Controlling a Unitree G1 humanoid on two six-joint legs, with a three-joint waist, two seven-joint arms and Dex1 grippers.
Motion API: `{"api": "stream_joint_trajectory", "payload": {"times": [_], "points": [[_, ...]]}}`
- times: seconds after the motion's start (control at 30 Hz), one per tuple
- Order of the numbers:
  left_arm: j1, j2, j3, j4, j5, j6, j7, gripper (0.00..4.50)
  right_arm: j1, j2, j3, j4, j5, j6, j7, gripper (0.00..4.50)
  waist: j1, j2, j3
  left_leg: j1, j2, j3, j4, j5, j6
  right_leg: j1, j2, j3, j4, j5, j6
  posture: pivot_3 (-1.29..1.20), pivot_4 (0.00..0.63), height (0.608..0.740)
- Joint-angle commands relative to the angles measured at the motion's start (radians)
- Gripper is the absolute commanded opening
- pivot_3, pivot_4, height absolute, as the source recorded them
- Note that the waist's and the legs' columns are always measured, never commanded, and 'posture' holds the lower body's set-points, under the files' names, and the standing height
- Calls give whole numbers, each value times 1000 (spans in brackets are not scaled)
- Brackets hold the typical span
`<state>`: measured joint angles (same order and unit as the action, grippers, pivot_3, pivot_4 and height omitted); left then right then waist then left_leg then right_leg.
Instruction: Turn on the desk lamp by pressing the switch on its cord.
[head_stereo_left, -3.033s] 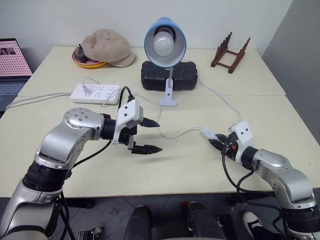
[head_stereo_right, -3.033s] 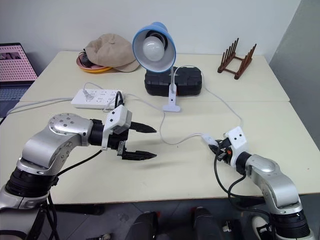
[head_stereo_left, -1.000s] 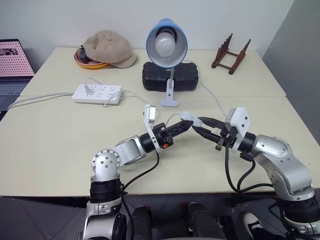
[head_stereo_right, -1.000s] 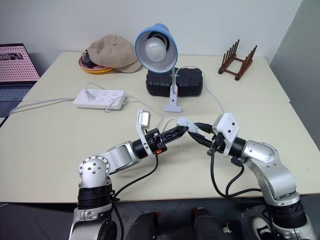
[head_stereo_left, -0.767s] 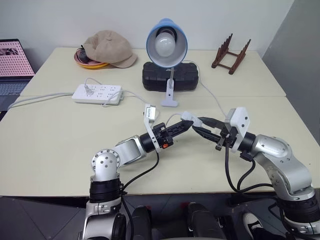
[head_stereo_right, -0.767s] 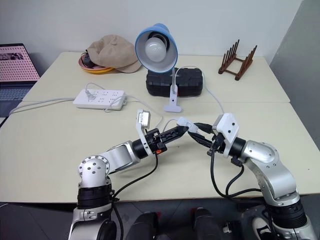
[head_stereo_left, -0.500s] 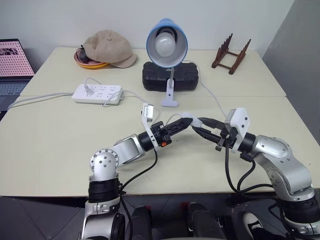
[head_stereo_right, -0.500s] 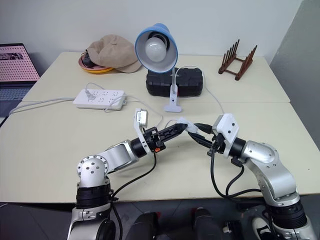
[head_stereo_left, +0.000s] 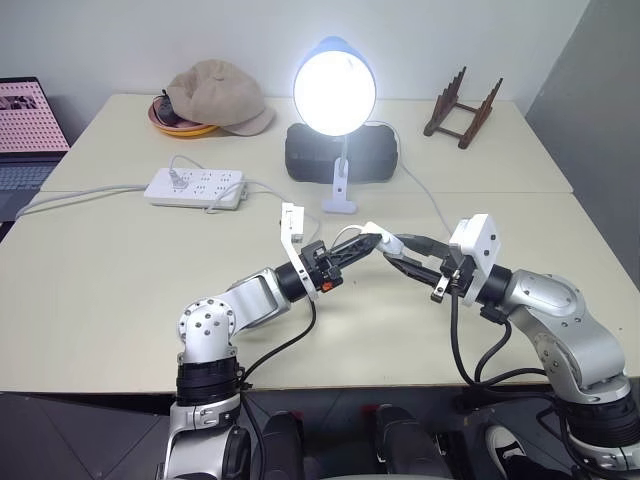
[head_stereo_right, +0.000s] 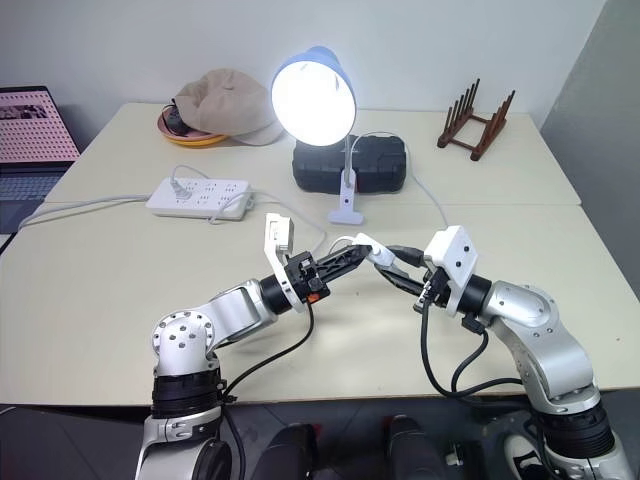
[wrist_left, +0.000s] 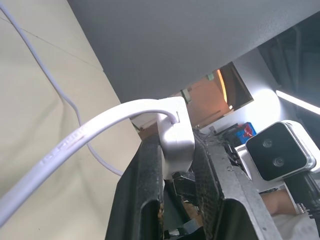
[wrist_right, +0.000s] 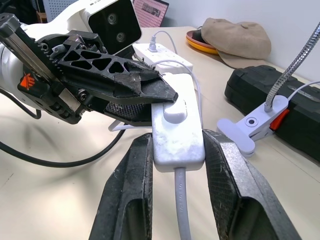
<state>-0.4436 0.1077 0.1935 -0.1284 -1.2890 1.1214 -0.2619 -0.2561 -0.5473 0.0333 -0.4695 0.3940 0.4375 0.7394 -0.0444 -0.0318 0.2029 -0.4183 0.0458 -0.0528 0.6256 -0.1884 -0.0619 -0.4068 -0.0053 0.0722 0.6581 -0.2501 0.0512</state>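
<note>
The right gripper (wrist_right: 172, 150) clamps the switch (wrist_right: 176, 130) steady (lamp (head_stereo_left: 335, 85) lit) so the closed left gripper (head_stereo_right: 360, 251) pinches its button.

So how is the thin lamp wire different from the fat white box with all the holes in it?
The cord is a thin bendy wire; the power strip is a wide flat block with sockets. The cord is lifted off the table at its switch, held by the right end effector and squeezed by the left end effector; the power strip lies flat, untouched. Both are white, and the desk lamp shines.
</note>
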Motion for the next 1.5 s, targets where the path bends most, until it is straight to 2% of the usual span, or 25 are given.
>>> {"api": "stream_joint_trajectory", "payload": {"times": [0.03, 0.17, 0.23, 0.33, 0.4, 0.5, 0.57, 0.67, 0.77, 0.8, 0.87, 1.0, 1.07, 1.27, 1.33, 1.37, 1.43, 1.5], "points": [[-10, -4, -4, -39, -45, -9, 0, 509, 1, -4, -7, -41, 8, -16, -1, 1071, 0, 0, 0, 0, 0, 0, 0, 0, 0, 0, 0, 0, 0, 0, 0, 0, 150, 740], [-13, -2, -15, -42, -9, -30, 10, 509, 2, -4, -6, -37, 8, -17, 0, 1071, 0, 0, 0, 0, 0, 0, 0, 0, 0, 0, 0, 0, 0, 0, 0, 0, 150, 740], [-11, 2, -14, -42, -15, -32, 5, 1211, -1, -4, -3, -33, 7, -18, 3, 1071, 0, 0, 0, 0, 0, 0, 0, 0, 0, 0, 0, 0, 0, 0, 0, 0, 150, 740], [-8, 21, -1, -48, -46, -21, 11, 1781, -18, 3, -1, -8, 11, -19, 11, 1071, 0, 0, 0, 0, 0, 0, -1, 0, 0, 0, 0, 0, 0, 0, 0, 0, 150, 740], [4, 74, 11, -78, -61, 4, 12, 2155, -47, 11, 1, 38, 13, -22, 18, 1071, -2, 0, 0, 0, 0, 0, -1, 0, 0, 0, 0, 0, 0, 0, 0, 0, 150, 740], [31, 198, 36, -147, -77, 35, -18, 2755, -103, 24, 8, 150, -9, -31, 21, 1071, -12, 0, 0, 0, 0, 0, -1, 0, 0, -1, 0, 0, 0, 0, 0, 0, 150, 740], [42, 315, 53, -203, -49, 41, -66, 3117, -139, 25, 23, 249, -37, -51, 38, 1071, -13, 0, 0, 0, 0, 0, -2, 0, 0, -1, 0, 0, 0, 0, 0, 0, 150, 740], [35, 570, 20, -313, 130, -31, -242, 3730, -206, 33, 66, 420, -83, -68, 64, 1071, -13, -1, 1, 0, 1, 0, -2, 0, 0, -2, 0, 0, 0, 0, -1, 0, 150, 740], [39, 783, -49, -365, 328, -176, -432, 4393, -261, 38, 115, 560, -136, -97, 107, 1071, -12, -1, 1, -1, 0, 2, -4, 0, 0, -4, 0, 1, -1, -1, -1, 0, 150, 740], [46, 833, -74, -367, 393, -235, -487, 4466, -279, 37, 133, 602, -161, -104, 113, 1071, -12, -1, 1, -1, 0, 2, -5, 0, 0, -4, -1, 1, -2, -1, -2, 0, 150, 740], [64, 898, -103, -351, 486, -329, -575, 4466, -309, 36, 159, 674, -195, -104, 125, 1071, -8, 1, 1, -1, -1, 4, -10, 0, 0, -4, -2, 1, -7, -1, -2, 0, 150, 740], [66, 925, -134, -290, 586, -426, -657, 4466, -338, 28, 182, 755, -235, -124, 155, 1071, -4, 1, 1, -4, 0, 4, -16, 0, 0, -6, -2, 0, -12, -1, -2, 0, 150, 740], [55, 922, -145, -262, 619, -451, -682, 4500, -339, 20, 165, 747, -220, -111, 178, 1775, -3, 1, 1, -9, 1, 4, -16, 0, 0, -12, -2, 0, -11, 2, 3, 0, 150, 740], [10, 898, -145, -164, 653, -470, -741, 4500, -284, -53, 81, 513, -117, 27, 224, 3077, -2, 1, 1, -13, 1, 3, -17, 0, 0, -16, -1, -1, -9, 2, 3, 0, 150, 740], [-12, 894, -145, -127, 665, -471, -756, 4500, -261, -86, 58, 437, -86, 75, 234, 3805, 0, 1, 1, -13, 1, 3, -16, 0, 0, -16, -1, -2, -9, 2, 4, 0, 150, 740], [-23, 901, -153, -105, 677, -477, -775, 4500, -247, -112, 36, 387, -60, 109, 243, 3895, 0, 1, 1, -13, 1, 3, -16, 0, 0, -16, -1, -2, -9, 2, 4, 0, 150, 740], [-39, 925, -164, -63, 703, -494, -820, 4500, -223, -161, -9, 300, -10, 171, 258, 4436, 2, 1, 2, -13, 1, 3, -16, 0, 0, -16, -1, -2, -8, 2, 4, 0, 150, 740], [-68, 936, -159, -18, 707, -488, -859, 4500, -210, -213, -56, 227, 53, 244, 280, 4473, 4, 2, 2, -13, 1, 3, -16, 0, 0, -16, -1, -2, -8, 2, 4, 0, 150, 740]]}}
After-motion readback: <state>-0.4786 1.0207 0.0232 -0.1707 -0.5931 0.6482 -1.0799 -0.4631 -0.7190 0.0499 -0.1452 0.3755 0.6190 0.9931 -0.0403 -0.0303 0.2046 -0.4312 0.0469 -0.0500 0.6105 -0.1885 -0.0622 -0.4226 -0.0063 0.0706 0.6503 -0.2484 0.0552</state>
